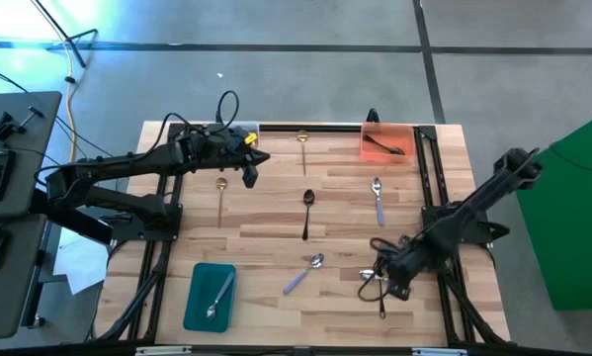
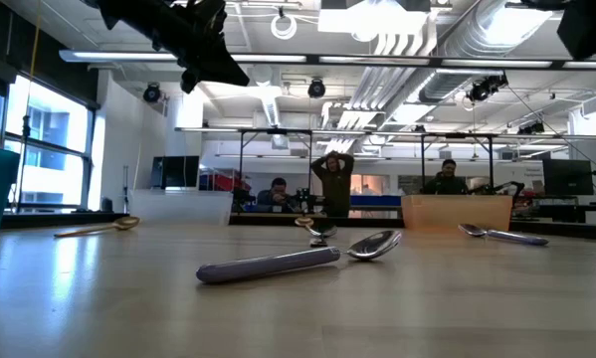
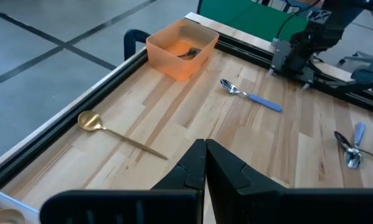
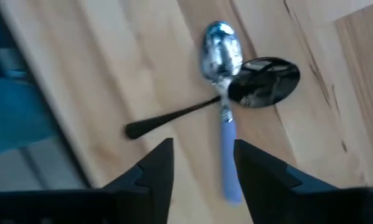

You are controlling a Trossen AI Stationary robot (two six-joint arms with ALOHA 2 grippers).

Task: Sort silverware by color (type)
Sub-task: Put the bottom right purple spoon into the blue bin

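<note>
The silverware lies spread over the wooden table. My right gripper (image 4: pixel 202 155) hangs open near the table's right front, pointing down over a silver spoon with a lilac handle (image 4: pixel 223 93) that lies across a black spoon (image 4: pixel 261 81). My left gripper (image 3: pixel 205 158) is shut and hovers near the far left, above a gold spoon (image 3: pixel 111 134). Another gold spoon (image 1: pixel 220 198), a black spoon (image 1: pixel 307 213) and two lilac-handled silver spoons (image 1: pixel 378 198) (image 1: pixel 305 272) lie flat on the boards.
An orange tray (image 1: pixel 404 133) at the far right holds a black spoon. A teal tray (image 1: pixel 199 307) at the near left holds a silver spoon. Black frame rails run along the table's left, right and far edges. People sit in the room beyond the table.
</note>
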